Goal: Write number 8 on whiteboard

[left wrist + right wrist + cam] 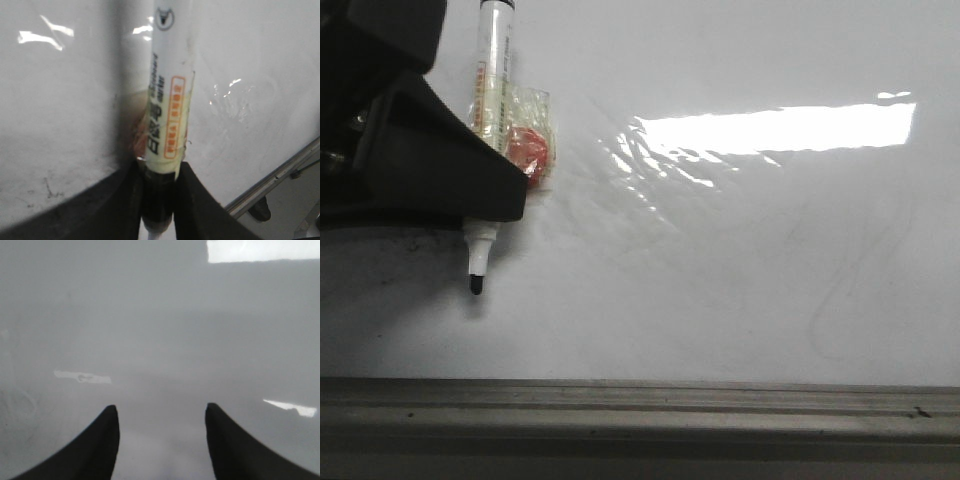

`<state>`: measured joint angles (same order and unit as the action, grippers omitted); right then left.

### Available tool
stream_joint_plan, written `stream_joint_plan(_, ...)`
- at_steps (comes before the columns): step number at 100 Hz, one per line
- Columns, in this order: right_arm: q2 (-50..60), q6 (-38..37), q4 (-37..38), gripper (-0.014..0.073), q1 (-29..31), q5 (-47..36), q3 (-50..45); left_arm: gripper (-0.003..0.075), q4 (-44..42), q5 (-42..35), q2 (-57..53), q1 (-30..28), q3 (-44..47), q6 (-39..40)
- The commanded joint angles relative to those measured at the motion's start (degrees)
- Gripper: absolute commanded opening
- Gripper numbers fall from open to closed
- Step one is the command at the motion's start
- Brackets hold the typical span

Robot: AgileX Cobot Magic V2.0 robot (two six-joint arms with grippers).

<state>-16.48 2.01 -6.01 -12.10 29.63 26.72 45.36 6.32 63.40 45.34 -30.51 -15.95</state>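
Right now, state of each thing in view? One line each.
left gripper: shut on the marker
marker: uncapped, tip down, close over the board; contact unclear
right gripper: open, holding nothing
whiteboard: no black 8 yet, only faint grey traces and a wrinkled shiny patch

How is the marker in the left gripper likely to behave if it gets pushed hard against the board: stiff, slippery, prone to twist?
The marker looks like a rigid plastic barrel, so it probably won't bend. Its smooth round body could twist or slide between the left gripper's fingers, though the tape wrapped around it likely adds grip. The whiteboard is glossy, so the tip would probably skid easily.
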Motion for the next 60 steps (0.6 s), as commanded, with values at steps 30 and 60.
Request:
stream_joint_plan(30, -1.1, 1.4, -8.3, 0.0347, -0.8, -4.5, 2.1, -0.0020, -1.9, 8.3, -1.7, 0.7, -2.5, -3.9)
stream_joint_plan(60, -1.9, 36.4, -39.2, 0.0347, -6.3, 4.2, 2.9, -0.0020, -1.9, 16.6, -7.8, 9.6, -3.3, -26.4)
